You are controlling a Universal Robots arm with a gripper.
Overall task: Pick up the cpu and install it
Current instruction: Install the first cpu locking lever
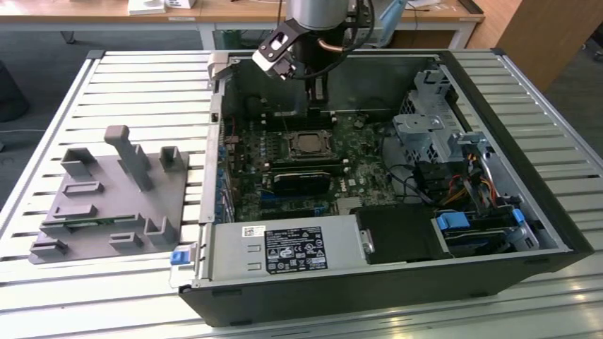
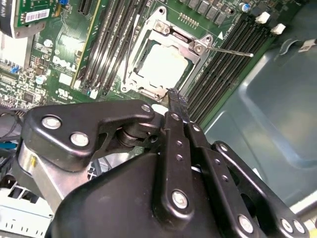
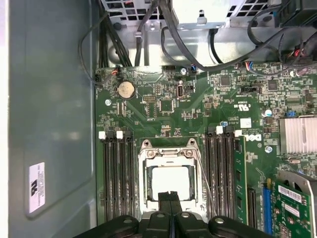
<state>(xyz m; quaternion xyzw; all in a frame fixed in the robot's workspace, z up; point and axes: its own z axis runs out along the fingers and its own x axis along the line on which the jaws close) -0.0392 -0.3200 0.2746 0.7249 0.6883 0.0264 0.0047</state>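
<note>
Since the cpu already sits in its socket, I hover the clenched, empty gripper at its six o'clock.

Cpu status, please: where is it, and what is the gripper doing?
Gripper shut, empty, above the socket. Cpu seated flat in the socket on the board. Nothing between them.

arm: comes down from the exterior view's top, wrist upright | gripper: black, pointing down | fingers: pressed together, no gap, nothing between them in both wrist views | fingertips: closed to one narrow tip
</note>
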